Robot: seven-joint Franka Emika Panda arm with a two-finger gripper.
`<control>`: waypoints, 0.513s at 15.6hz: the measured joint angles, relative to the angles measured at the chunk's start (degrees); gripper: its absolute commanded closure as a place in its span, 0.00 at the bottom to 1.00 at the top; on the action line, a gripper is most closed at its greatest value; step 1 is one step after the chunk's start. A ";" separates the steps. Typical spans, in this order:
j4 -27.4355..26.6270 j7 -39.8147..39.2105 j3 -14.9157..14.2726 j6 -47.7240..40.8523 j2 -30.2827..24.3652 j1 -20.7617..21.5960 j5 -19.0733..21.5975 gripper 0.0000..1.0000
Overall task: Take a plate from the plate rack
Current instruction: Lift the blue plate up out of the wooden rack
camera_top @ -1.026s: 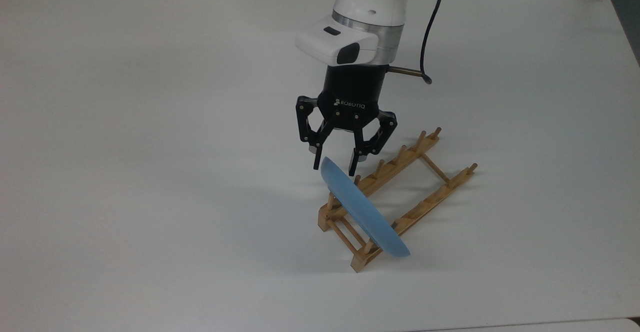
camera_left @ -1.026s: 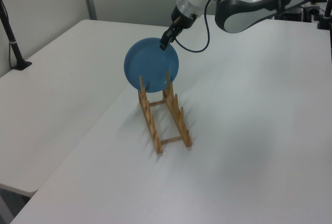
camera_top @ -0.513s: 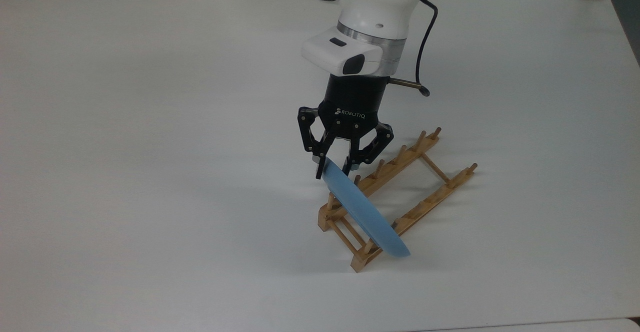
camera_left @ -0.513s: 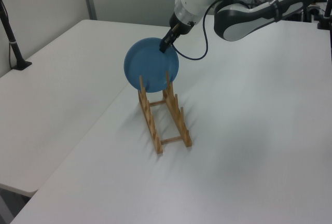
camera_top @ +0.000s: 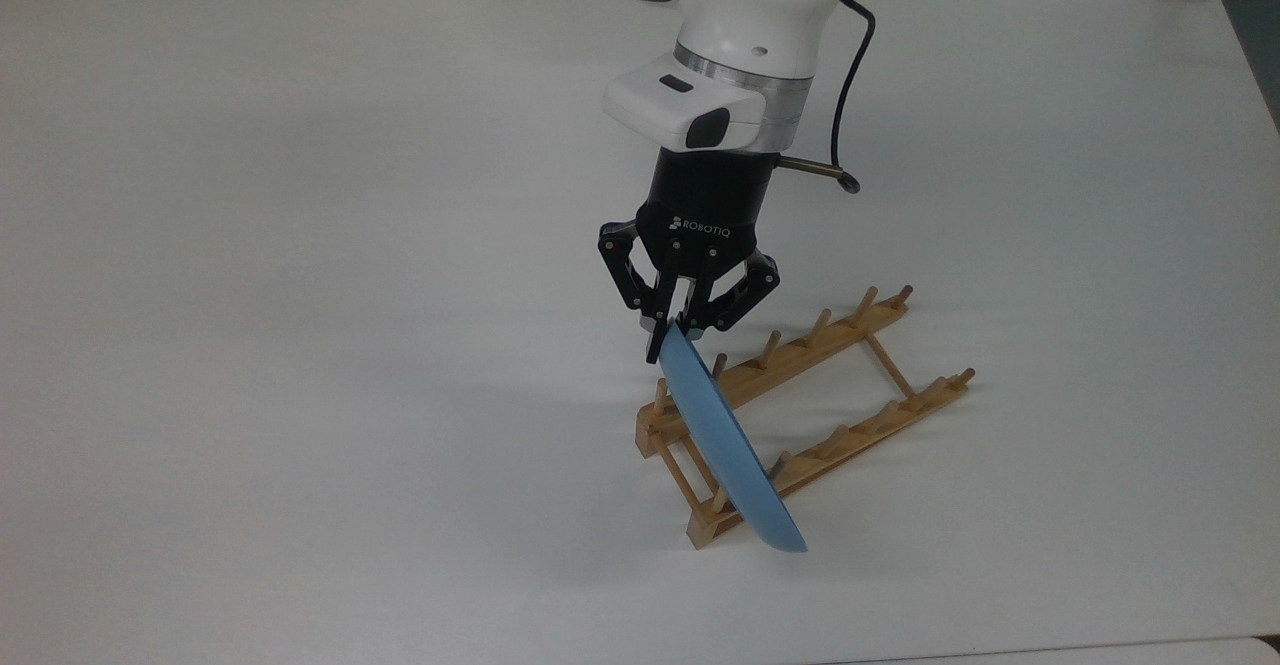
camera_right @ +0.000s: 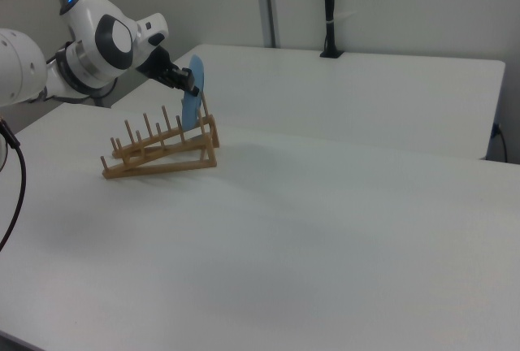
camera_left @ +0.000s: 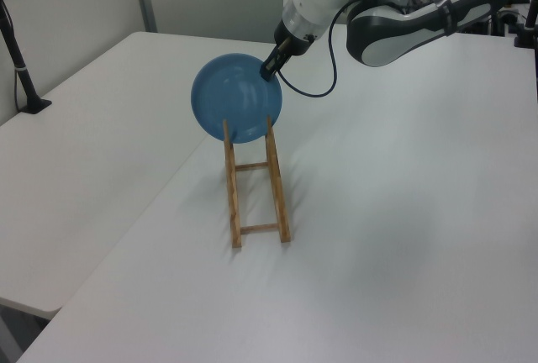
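Note:
My gripper (camera_top: 672,333) is shut on the upper rim of the light-blue plate (camera_top: 725,440), which stands on edge and leans at the near end of the wooden plate rack (camera_top: 800,355). The plate's lower edge still sits between the rack's pegs. In the left view the gripper (camera_left: 271,71) pinches the plate (camera_left: 231,98) at its top right, above the rack (camera_left: 231,203). In the right view the gripper (camera_right: 188,84) holds the plate (camera_right: 192,103), and the rack (camera_right: 154,152) looks raised at its plate end.
The rack stands on a wide white table (camera_top: 300,245) with open surface all around. A black cable (camera_top: 850,75) hangs beside my wrist. A black post (camera_left: 21,69) is clamped at the left view's far left, and another post (camera_right: 329,10) stands at the back of the right view.
My fingers closed on the plate's rim. The plate tipped more upright, and the rack swung round with it, its far end shifting toward the top view's right.

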 measured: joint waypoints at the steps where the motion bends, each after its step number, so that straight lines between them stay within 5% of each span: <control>1: 0.10 0.00 0.00 0.00 0.00 -0.01 0.00 0.95; 8: 1.95 0.01 -0.01 0.00 -2.28 -0.41 0.00 0.95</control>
